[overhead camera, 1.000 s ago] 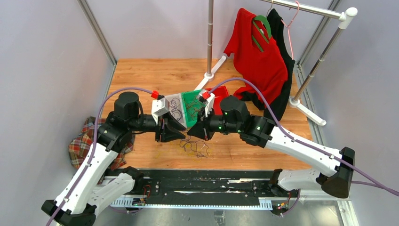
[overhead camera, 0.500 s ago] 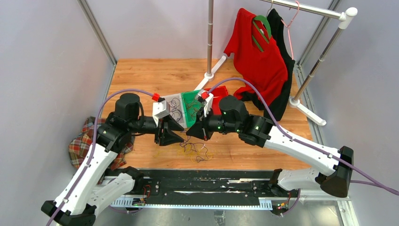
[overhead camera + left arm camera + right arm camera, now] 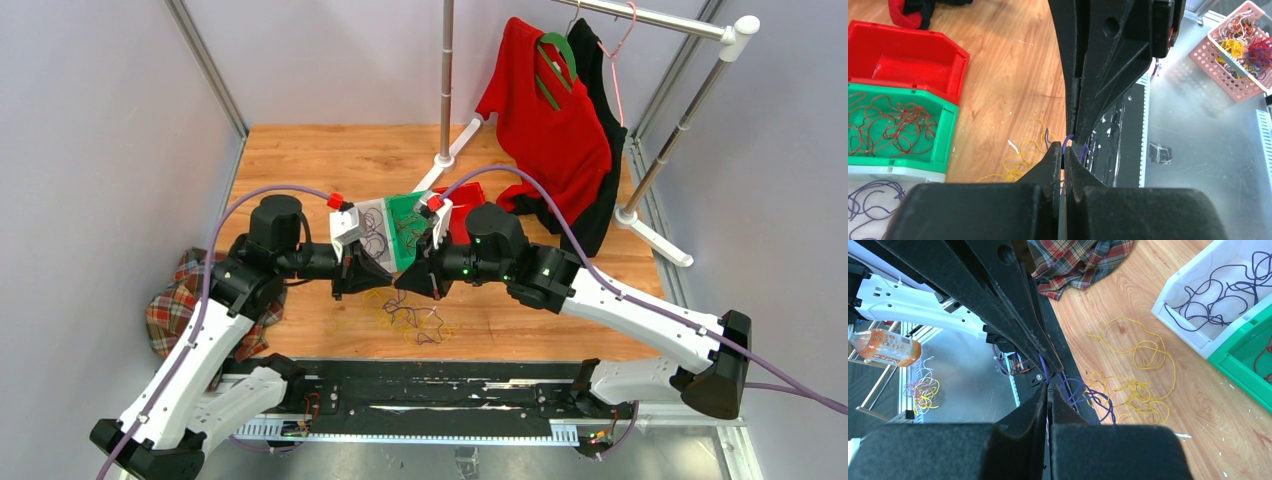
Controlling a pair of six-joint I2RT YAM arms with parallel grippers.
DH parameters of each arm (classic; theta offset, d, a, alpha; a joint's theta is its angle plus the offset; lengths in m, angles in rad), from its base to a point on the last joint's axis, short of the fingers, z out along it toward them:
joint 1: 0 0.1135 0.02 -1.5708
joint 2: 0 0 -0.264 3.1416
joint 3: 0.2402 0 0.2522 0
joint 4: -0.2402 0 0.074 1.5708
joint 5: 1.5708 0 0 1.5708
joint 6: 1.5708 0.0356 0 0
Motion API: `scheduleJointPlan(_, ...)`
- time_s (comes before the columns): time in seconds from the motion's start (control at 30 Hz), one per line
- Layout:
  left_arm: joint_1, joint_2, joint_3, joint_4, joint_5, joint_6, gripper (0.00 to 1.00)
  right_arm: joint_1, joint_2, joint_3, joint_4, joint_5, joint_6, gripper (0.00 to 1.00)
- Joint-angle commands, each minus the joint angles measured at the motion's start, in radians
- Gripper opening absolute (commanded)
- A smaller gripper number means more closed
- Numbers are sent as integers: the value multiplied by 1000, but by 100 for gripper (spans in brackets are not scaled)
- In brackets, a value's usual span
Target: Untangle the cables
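The cables lie in a loose tangle of yellow and purple strands on the wooden table, just below both grippers. My left gripper is shut on a thin purple cable. My right gripper is shut on the same kind of purple strand, whose loops hang towards the yellow cables. In the top view the left gripper and right gripper meet tip to tip above the tangle. More yellow strands lie beside the left fingers.
Behind the grippers stand a white bin holding purple cables, a green bin holding red-brown ones and a red bin. A plaid cloth lies at the left edge. A clothes rack with a red garment stands at the back.
My left gripper has shut on the purple cable. The tangle below has shifted and spread slightly.
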Motion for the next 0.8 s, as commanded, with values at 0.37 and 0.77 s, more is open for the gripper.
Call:
scheduleJointPlan(0.37,4,-50,103,57,-165,-197,1,67,-70,-126,215,333,-36,64)
scheduleJointPlan(0.77,4,-17,235,-91,-83,-129,0,183,14,-168,421,658,-130,53)
